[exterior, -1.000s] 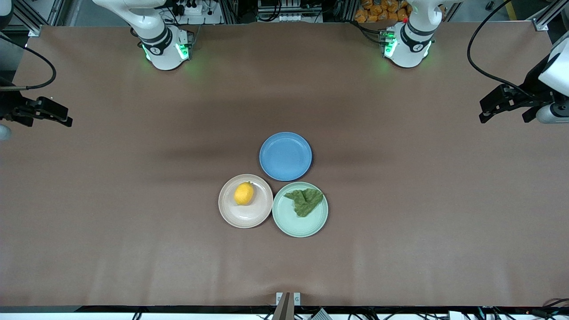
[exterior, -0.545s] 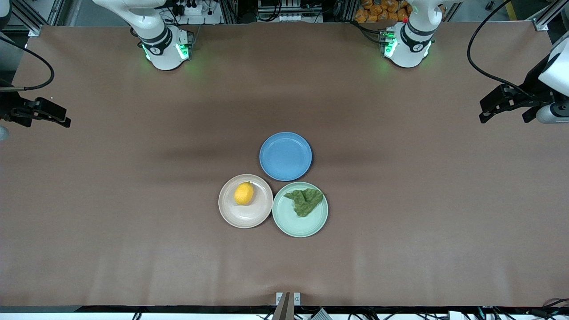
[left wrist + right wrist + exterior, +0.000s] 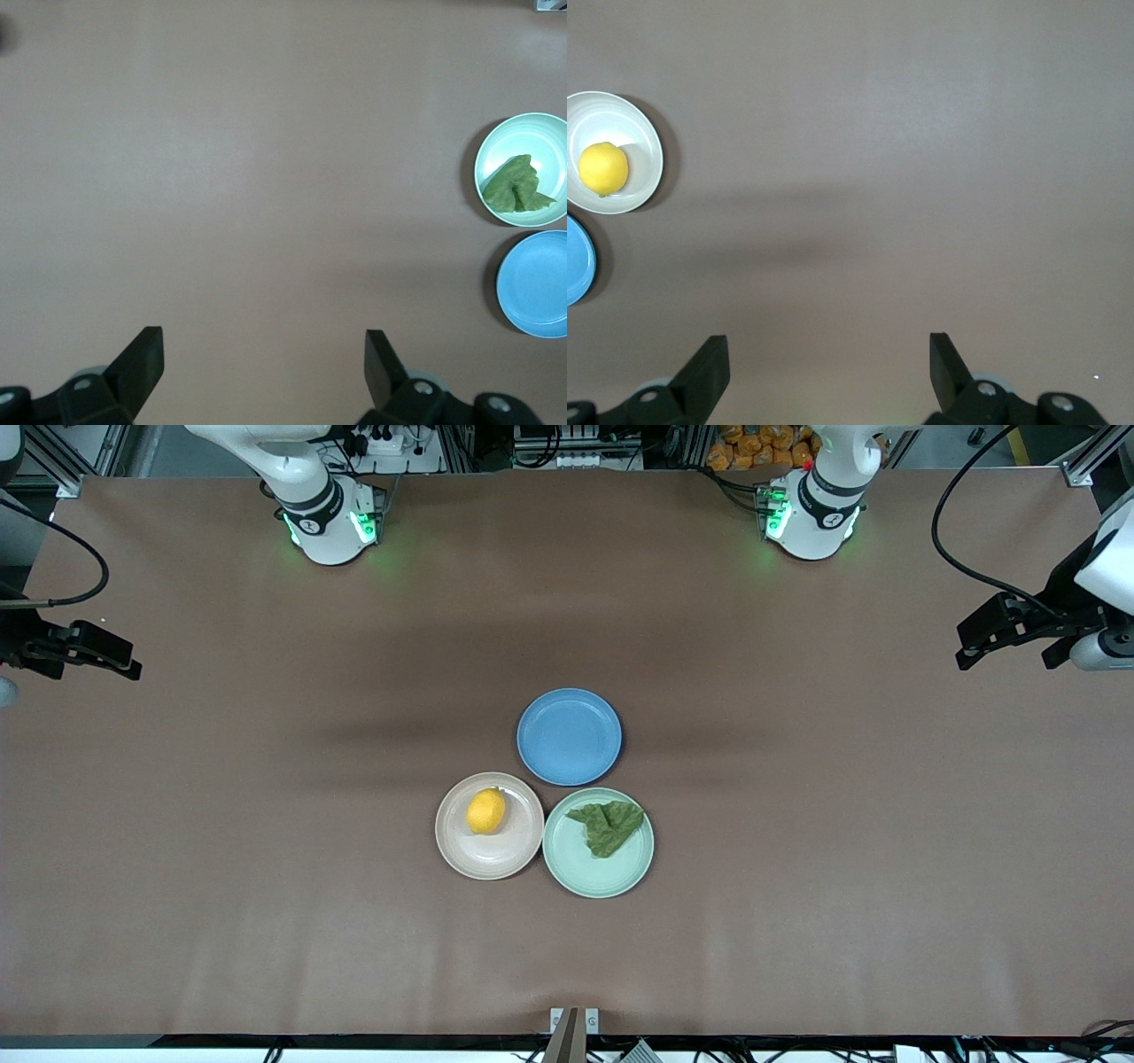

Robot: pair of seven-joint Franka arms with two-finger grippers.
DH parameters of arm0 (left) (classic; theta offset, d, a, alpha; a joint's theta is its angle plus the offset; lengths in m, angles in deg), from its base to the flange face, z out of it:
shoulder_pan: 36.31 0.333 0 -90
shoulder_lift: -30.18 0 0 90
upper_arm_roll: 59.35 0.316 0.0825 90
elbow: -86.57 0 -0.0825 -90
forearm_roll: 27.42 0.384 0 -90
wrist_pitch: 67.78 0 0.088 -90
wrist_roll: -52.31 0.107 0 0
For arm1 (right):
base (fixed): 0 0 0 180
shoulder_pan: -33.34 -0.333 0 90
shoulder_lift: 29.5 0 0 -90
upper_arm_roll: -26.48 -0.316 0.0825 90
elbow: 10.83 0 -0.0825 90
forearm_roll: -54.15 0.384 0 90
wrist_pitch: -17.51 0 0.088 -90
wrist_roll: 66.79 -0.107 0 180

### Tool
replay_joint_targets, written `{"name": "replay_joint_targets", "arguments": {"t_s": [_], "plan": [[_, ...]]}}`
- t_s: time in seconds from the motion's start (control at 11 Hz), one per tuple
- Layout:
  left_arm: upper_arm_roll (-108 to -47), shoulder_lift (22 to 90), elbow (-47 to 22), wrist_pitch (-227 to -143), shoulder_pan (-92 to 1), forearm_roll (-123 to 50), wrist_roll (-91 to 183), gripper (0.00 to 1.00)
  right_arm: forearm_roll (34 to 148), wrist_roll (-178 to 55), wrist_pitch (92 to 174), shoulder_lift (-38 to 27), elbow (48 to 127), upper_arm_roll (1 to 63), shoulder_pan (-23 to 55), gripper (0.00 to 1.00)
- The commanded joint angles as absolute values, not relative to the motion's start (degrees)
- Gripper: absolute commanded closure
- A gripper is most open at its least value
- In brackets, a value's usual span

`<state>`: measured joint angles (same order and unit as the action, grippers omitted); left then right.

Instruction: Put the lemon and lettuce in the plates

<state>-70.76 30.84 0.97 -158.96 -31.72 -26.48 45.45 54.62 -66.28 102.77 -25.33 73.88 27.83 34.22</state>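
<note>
The lemon [image 3: 486, 810] lies in the pale pink-beige plate [image 3: 505, 855]; both also show in the right wrist view, lemon [image 3: 603, 167] in plate [image 3: 645, 150]. The lettuce [image 3: 608, 825] lies in the mint green plate [image 3: 594, 872]; both also show in the left wrist view, lettuce [image 3: 516, 186] in plate [image 3: 523, 137]. My left gripper [image 3: 970, 646] is open and empty over the table's edge at the left arm's end, its fingers [image 3: 142, 363] wide apart. My right gripper [image 3: 128, 664] is open and empty over the right arm's end, its fingers [image 3: 709, 367] wide apart.
An empty blue plate [image 3: 569, 736] sits farther from the front camera, close to both other plates; it also shows in the left wrist view [image 3: 536, 283] and the right wrist view [image 3: 578, 261]. The brown table [image 3: 266, 868] spreads around the three plates.
My right gripper has drawn slightly back toward the table's edge at its end. The left gripper, lemon, lettuce and plates have not moved.
</note>
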Motion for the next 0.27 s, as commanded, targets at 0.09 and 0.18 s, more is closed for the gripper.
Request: {"name": "replay_joint_targets", "arguments": {"t_s": [0.09,0.18], "plan": [[-71.1,29.7,0.8,-158.6,-31.3,-27.9,46.2,0.00,54.3,-65.7,103.8,-26.3,75.0,27.1,35.0,0.00],[-71.1,29.7,0.8,-158.4,-31.3,-27.8,46.2,0.00,54.3,-65.7,103.9,-26.4,75.2,27.1,35.0,0.00]]}}
